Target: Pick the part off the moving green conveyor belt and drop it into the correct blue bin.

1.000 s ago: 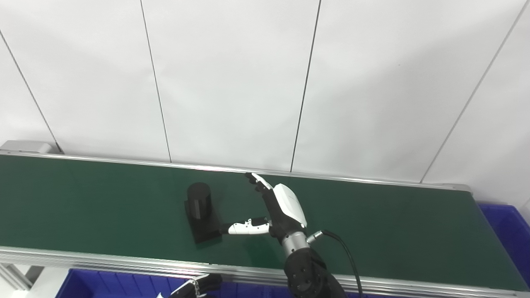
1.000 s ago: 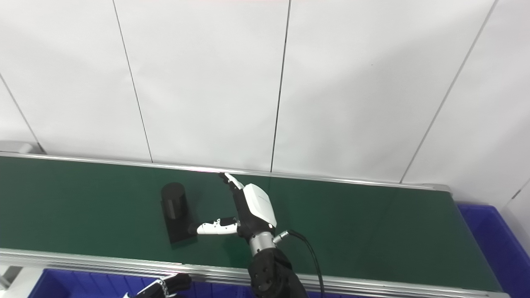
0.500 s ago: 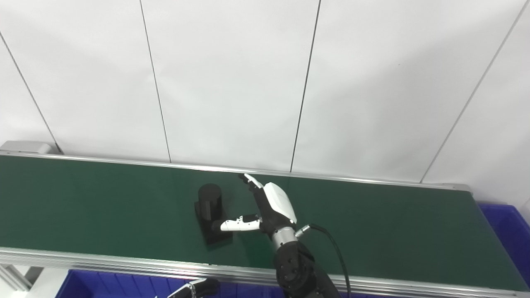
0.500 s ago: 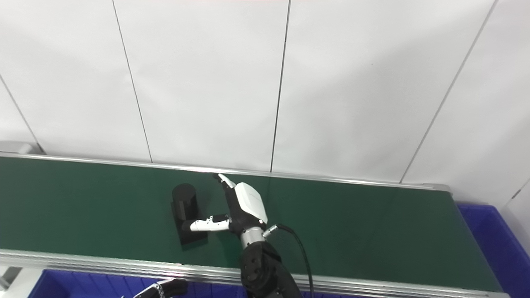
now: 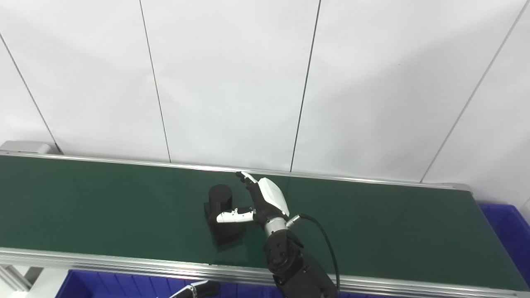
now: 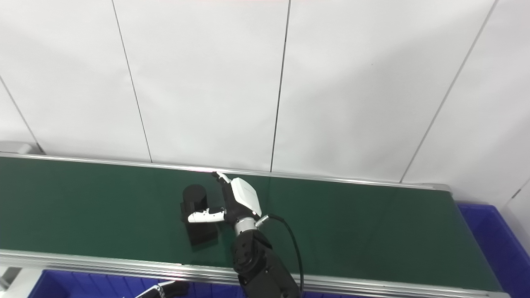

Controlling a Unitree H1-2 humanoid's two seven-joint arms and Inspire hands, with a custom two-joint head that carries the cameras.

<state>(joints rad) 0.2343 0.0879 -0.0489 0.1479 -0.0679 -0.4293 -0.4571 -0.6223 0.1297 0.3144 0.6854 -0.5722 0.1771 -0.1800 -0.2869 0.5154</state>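
The part (image 5: 220,198) is black: an upright cylinder on a flat oblong base. It stands on the green conveyor belt (image 5: 103,207) near the middle. My right hand (image 5: 265,200) is open just right of the part, fingers stretched toward the far rail, thumb (image 5: 234,216) reaching left across the front of the cylinder. I cannot tell whether the thumb touches it. Only the fingertips of my left hand (image 5: 194,289) show at the bottom edge, below the belt's near rail.
A blue bin (image 5: 103,285) lies below the belt's near rail at bottom left. Another blue bin (image 5: 507,227) sits past the belt's right end. A white panelled wall (image 5: 265,82) stands behind the belt. Metal rails edge the belt.
The part has ridden right along the belt. My right hand has moved left and farther in, so the thumb now crosses the cylinder's front. The left hand has sunk lower out of view.
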